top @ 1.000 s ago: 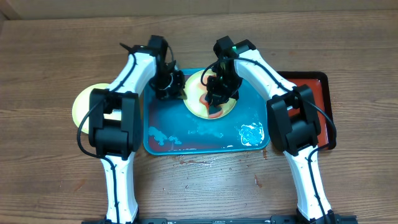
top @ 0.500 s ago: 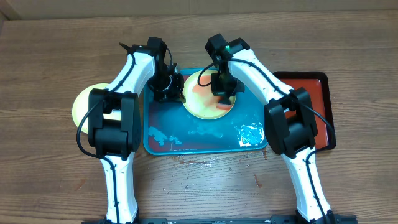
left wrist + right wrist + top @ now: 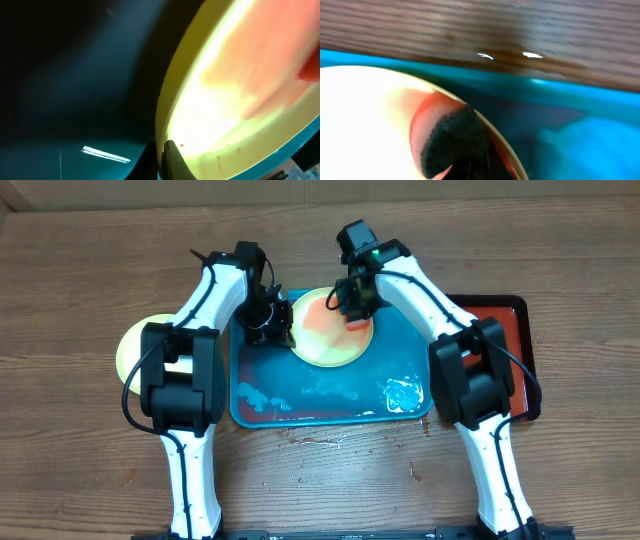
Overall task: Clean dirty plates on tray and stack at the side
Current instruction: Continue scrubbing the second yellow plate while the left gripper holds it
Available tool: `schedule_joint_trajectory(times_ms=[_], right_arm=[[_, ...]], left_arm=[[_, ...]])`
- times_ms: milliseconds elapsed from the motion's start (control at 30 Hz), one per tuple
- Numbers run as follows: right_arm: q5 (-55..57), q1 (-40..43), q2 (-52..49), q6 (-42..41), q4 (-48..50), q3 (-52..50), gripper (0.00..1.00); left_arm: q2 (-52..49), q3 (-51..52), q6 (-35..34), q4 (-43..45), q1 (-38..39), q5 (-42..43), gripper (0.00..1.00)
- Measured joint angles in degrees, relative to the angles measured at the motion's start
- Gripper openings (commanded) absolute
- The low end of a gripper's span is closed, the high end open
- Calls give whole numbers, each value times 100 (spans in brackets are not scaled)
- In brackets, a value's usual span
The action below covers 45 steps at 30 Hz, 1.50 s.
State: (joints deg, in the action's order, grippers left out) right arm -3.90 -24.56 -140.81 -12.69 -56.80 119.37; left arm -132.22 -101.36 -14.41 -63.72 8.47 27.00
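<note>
A pale yellow-green plate smeared with red sauce lies in the far part of the turquoise tray. My left gripper is shut on the plate's left rim; in the left wrist view both fingers pinch that rim, with the plate to their right. My right gripper is shut on a dark, red-stained sponge and presses it on the plate near its far right edge. A second yellow-green plate sits on the table to the left, partly behind my left arm.
A smaller red tray with a black rim stands to the right, partly under my right arm. A pale foamy patch and wet streaks lie in the turquoise tray's near part. Drops of liquid mark the wooden table in front.
My right gripper has dragged the sponge from the plate's near right part toward its far edge. The plate has shifted slightly left and back. The left gripper keeps its hold.
</note>
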Motion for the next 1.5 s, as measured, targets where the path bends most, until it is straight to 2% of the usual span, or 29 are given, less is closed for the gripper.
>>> schedule_joint_trajectory(times_ms=[367,700,867,1167,1300,1500], right_arm=[[-2623,168,-304,356,271,22,4],[-3259,11,-358,713,-949,28,4],[-2815,-70,-293,680,-1368,68,4],[-411,-245,87,50,-1882,61,4],[595,-243,120,-365,-1816,61,4],[986,-249,122,-610,-1213,42,4]], left_arm=[[0,0,0,-37,-70,-107,4],[0,0,138,4,-63,-238,4],[0,2,203,-2,-57,-234,4],[0,2,245,11,-20,-214,4],[0,2,245,11,-20,-212,4],[0,2,238,85,17,-149,4]])
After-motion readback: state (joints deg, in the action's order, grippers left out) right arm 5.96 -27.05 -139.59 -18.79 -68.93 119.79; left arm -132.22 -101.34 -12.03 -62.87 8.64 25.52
